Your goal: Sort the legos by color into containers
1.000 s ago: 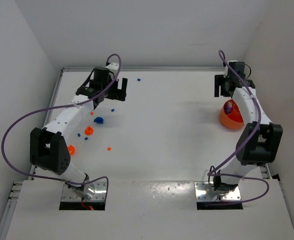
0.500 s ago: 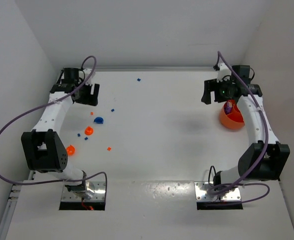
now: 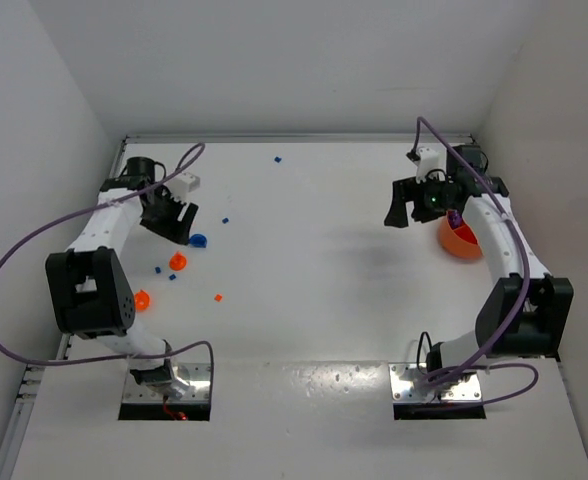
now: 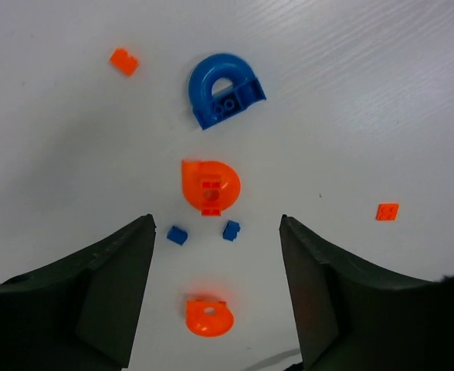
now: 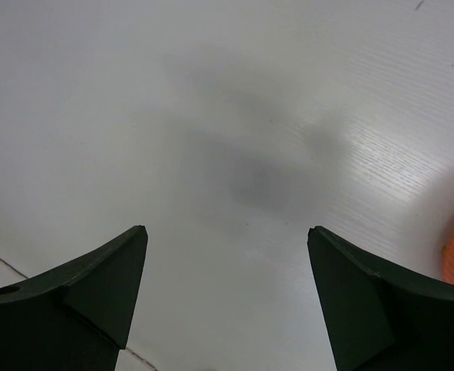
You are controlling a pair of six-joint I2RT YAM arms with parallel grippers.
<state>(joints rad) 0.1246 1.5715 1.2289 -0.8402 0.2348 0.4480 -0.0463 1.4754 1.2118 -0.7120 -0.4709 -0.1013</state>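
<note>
Because every loose brick lies on the left arm's side of the white table (image 4: 381,85), this one is for your left gripper (image 4: 215,219). Its fingers stand apart with nothing between them, hanging over a row of loose toy pieces.

Take the small rounded orange plastic piece (image 4: 210,185) in the middle of that row as your marker.

- **Nearest the arm bases:** a second small orange rounded piece (image 4: 208,317) sits on the near side of the marker.
- **Between the two orange pieces:** two tiny blue plastic bricks (image 4: 177,234) lie just short of the marker, side by side and touching neither orange piece.
- **Level with that pair:** a tiny orange-red plastic brick (image 4: 387,211) lies out toward the table's middle.
- **Just beyond the marker:** the blue curved plastic piece (image 4: 223,89) has studs on it.
- **Farther out:** another orange-red brick (image 4: 123,60) lies off toward the table's outer edge.

So I judge the blue pair must be sorted together with the blue curved piece. The bricks are too small for you to read a long axis.

Your right gripper (image 5: 227,229) is also parted and empty. It sits over bare table beside the large orange round bowl (image 3: 461,240), well apart from the marker.
</note>
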